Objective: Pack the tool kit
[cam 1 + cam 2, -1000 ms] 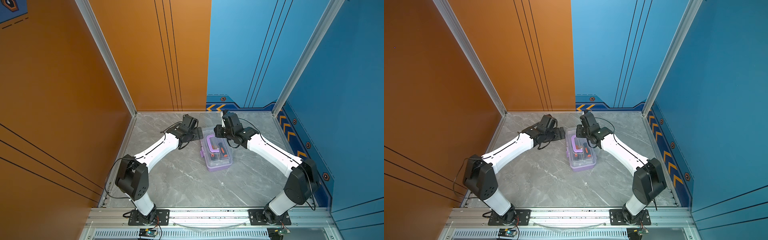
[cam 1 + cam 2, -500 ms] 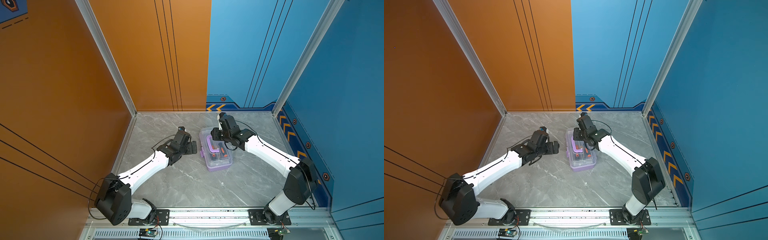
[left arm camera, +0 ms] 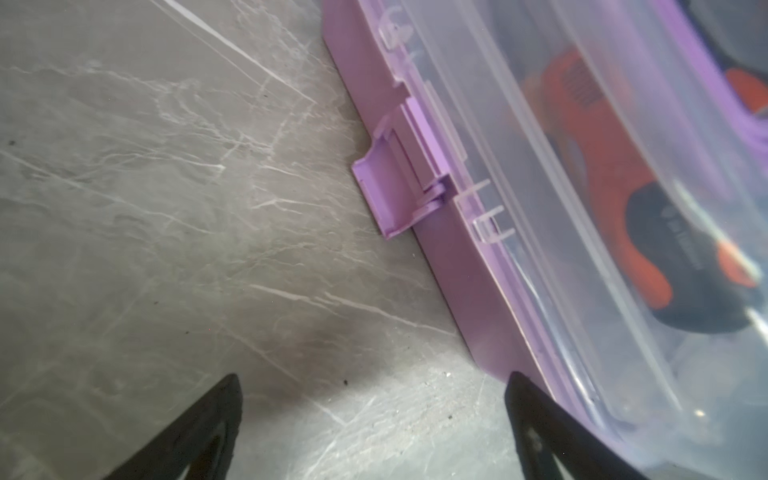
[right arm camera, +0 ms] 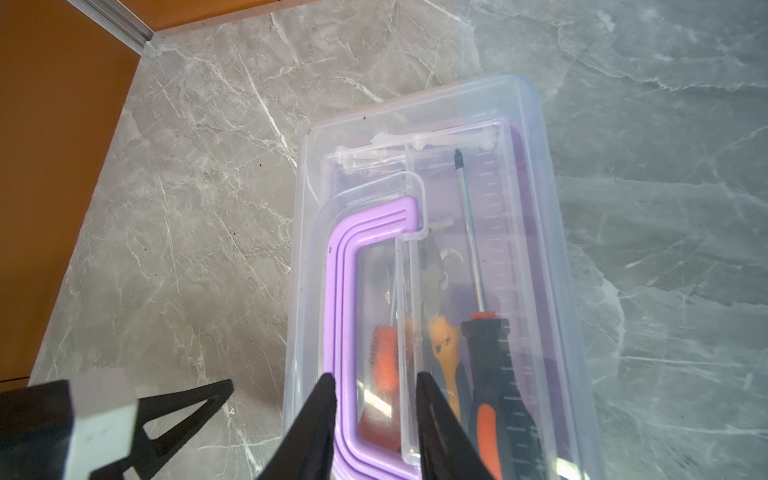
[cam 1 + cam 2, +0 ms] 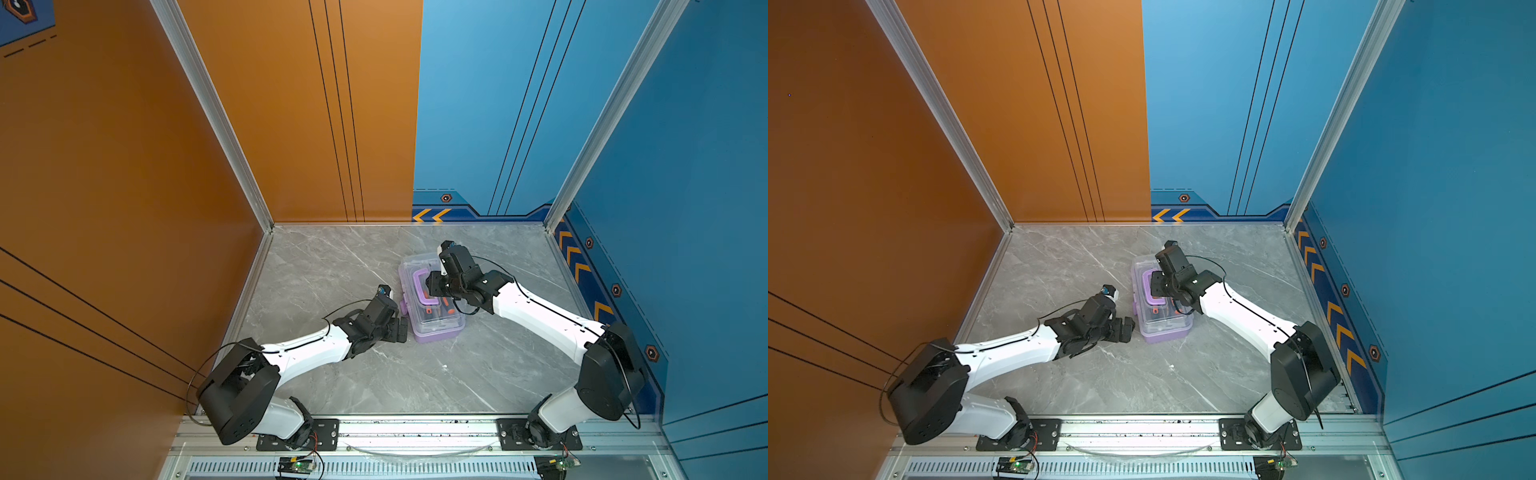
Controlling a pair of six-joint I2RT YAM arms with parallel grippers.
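The tool kit (image 5: 432,320) (image 5: 1163,328) is a lilac case with its clear lid down, lying mid-table in both top views. Through the lid I see an orange-handled screwdriver (image 4: 384,365), yellow-handled pliers (image 4: 446,345) and a black-and-red screwdriver (image 4: 490,374). My right gripper (image 4: 376,380) (image 5: 432,284) is over the lid, its jaws narrowly open astride the flat purple handle (image 4: 345,291). My left gripper (image 3: 374,386) (image 5: 399,328) moves wide open and low over the table beside the case's left wall. The side latch (image 3: 386,195) hangs unfastened.
The grey marble tabletop (image 5: 415,374) is bounded by an orange wall (image 5: 124,208) on the left, a half-orange, half-blue wall (image 5: 685,208) behind, a blue wall on the right, and an aluminium rail (image 5: 415,428) in front. No loose tools lie on the table.
My left arm has swung back from the case's far end toward the front and dropped low beside its left wall. The right gripper has shifted slightly over the lid toward the handle.
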